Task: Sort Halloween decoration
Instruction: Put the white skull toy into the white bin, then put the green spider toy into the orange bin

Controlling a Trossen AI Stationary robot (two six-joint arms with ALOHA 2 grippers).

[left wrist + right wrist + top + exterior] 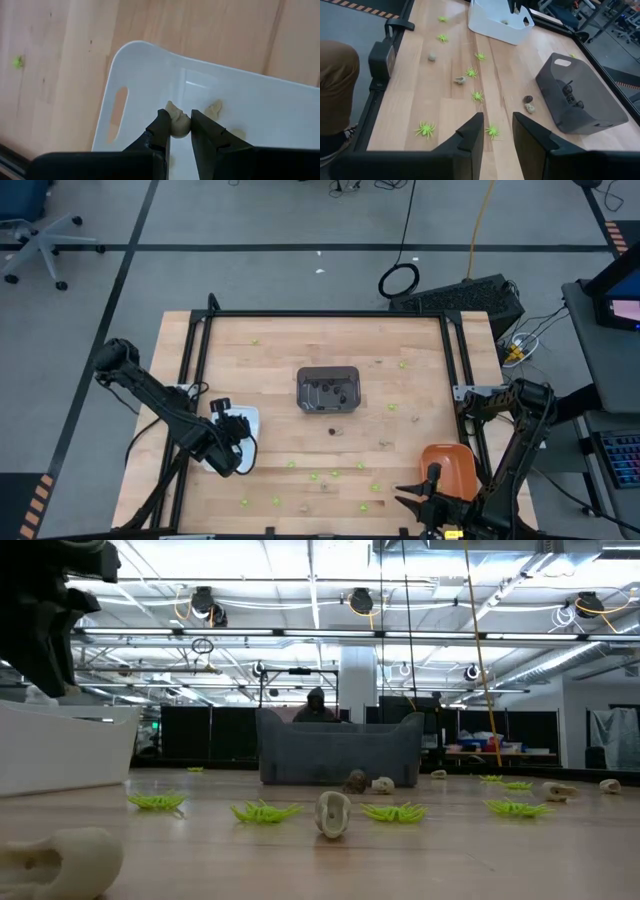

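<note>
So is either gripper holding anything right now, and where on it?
The left gripper pinches a tan trinket by its sides, over the white tray. The right gripper is open, holding nothing.

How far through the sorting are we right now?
Partly done. The grey tray already holds some dark pieces, and the white tray a few tan ones. In hand: the left gripper is over the white tray, shut on a tan trinket. The right gripper waits open near the orange tray. Left: many green spiders and several tan pieces lie loose on the table.
</note>
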